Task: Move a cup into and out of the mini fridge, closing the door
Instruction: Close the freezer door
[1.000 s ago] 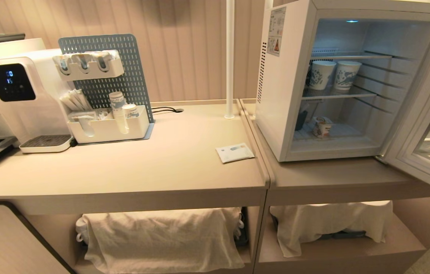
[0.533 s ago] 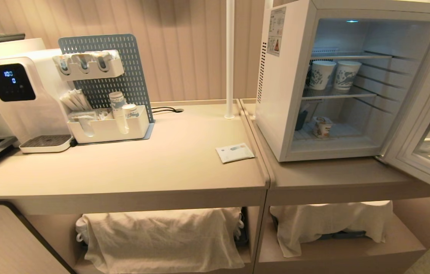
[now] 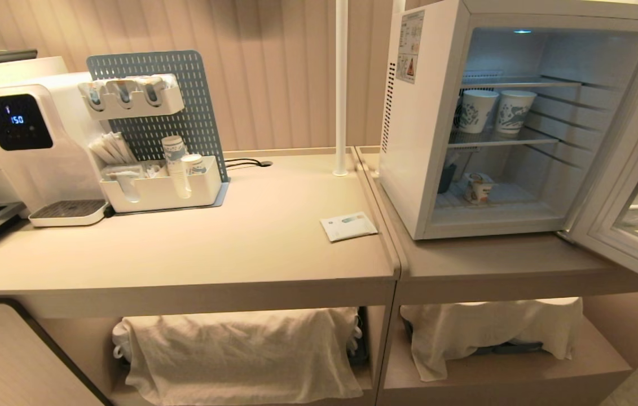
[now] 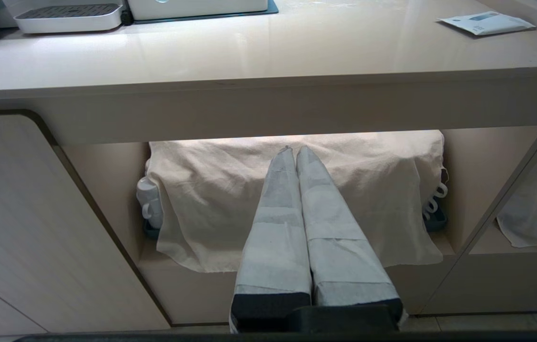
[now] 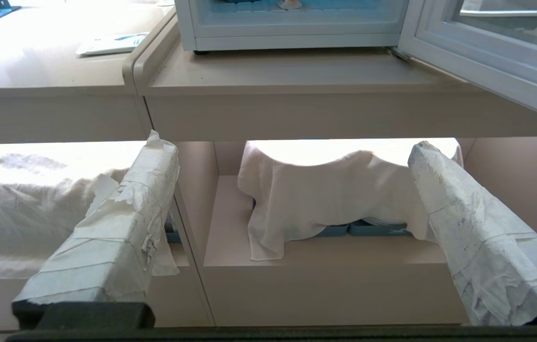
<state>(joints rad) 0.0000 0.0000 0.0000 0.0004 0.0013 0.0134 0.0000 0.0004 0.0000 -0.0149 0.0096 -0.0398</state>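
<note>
Beige laminate counter [image 3: 273,242]: white boxy mini fridge [image 3: 417,141], glass door [image 3: 629,186] swung wide; squat white yogurt cup [image 3: 478,188] on bottom shelf. Removal, closing pending. Left gripper [image 4: 295,151] pressed together, right gripper [image 5: 292,147] spread, both parked low.

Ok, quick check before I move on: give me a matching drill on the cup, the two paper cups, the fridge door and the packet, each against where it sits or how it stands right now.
Things:
1. cup
2. paper cups
3. door
4. packet

Places or states:
A. lying flat on the counter, left of the mini fridge
B. swung wide open to the right
C. on the bottom shelf inside
D. side by side on the middle wire shelf

Pairs: 1-C, 2-D, 3-B, 4-A
</note>
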